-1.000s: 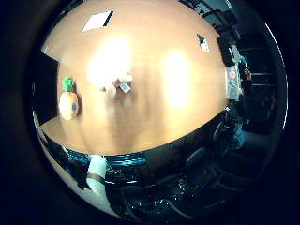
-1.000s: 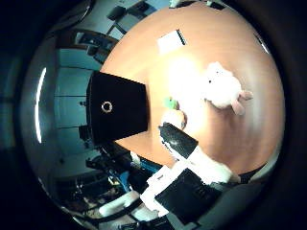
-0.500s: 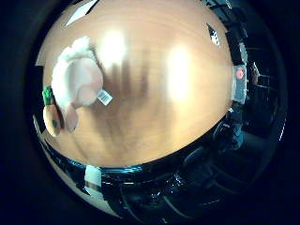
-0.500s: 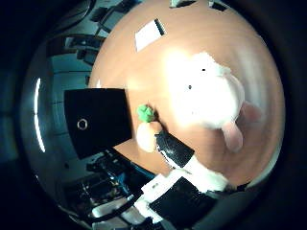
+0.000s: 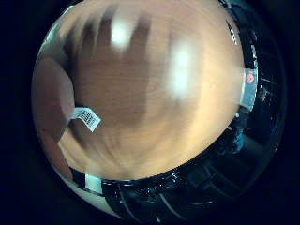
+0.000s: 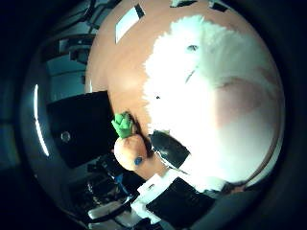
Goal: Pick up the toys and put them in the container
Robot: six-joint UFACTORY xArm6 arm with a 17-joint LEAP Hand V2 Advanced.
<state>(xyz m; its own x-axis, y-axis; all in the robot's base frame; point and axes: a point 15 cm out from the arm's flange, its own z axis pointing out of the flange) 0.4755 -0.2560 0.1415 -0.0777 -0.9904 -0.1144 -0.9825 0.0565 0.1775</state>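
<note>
Close over the wooden table, the hand hangs palm-down, its white and black parts showing at about 6 o'clock in the thumb-side view, with one dark fingertip reaching in beside the toys. Whether the fingers are apart or curled cannot be told. A white plush toy with a pink patch fills much of that view, lying on the table right against the palm, its fur touching the dark fingertip. Its white sewn-in tag lies on the wood in the little-finger-side view, at about 9 o'clock. An orange carrot toy with a green leafy top sits just beside the plush, at about 8 o'clock from it. Past the carrot toy lies a black container, at about 9 o'clock.
</note>
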